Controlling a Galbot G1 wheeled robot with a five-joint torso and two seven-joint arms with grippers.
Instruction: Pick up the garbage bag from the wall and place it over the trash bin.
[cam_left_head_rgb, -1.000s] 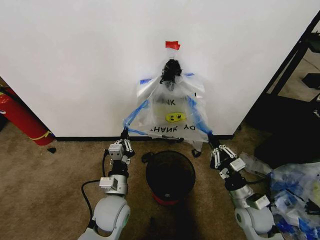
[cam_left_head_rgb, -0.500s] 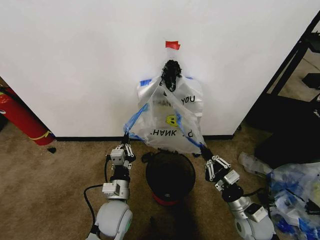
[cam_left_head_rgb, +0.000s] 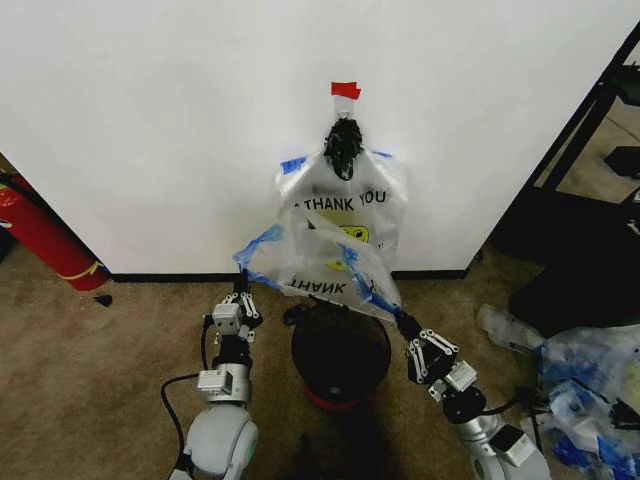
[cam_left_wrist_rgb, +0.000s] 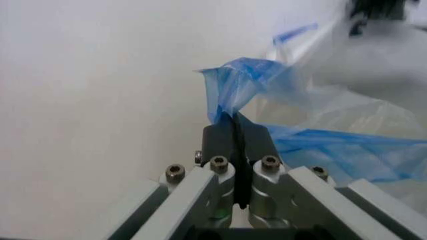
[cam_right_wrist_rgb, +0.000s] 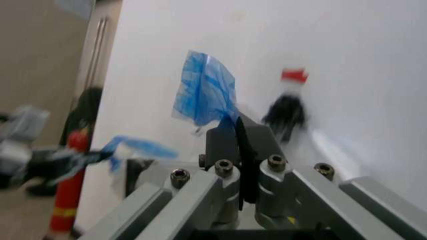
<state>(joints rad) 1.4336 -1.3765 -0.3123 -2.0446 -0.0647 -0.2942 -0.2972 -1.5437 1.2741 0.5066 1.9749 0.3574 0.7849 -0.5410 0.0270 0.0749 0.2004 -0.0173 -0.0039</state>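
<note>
The garbage bag (cam_left_head_rgb: 318, 265) is a thin white bag with "THANK YOU" print, stretched between my two grippers just off the wall (cam_left_head_rgb: 150, 120). My left gripper (cam_left_head_rgb: 241, 285) is shut on its blue left handle (cam_left_wrist_rgb: 240, 85), left of the trash bin (cam_left_head_rgb: 340, 352). My right gripper (cam_left_head_rgb: 404, 321) is shut on the blue right handle (cam_right_wrist_rgb: 203, 95), at the bin's far right. The bag's lower edge hangs over the bin's far rim. The bin is a round black mesh basket with a red base, standing on the carpet between my arms.
A bundle of same-print bags (cam_left_head_rgb: 345, 200) hangs on the wall under a black knot (cam_left_head_rgb: 343, 145) and red tape (cam_left_head_rgb: 345, 90). A red fire extinguisher (cam_left_head_rgb: 40, 235) leans at the left. A heap of clear and blue plastic (cam_left_head_rgb: 590, 385) and a black rack (cam_left_head_rgb: 590, 120) stand right.
Both grippers have drawn back from the wall toward the bin, the right one farther. The bag has peeled away from the bundle and come down over the bin's far rim.
</note>
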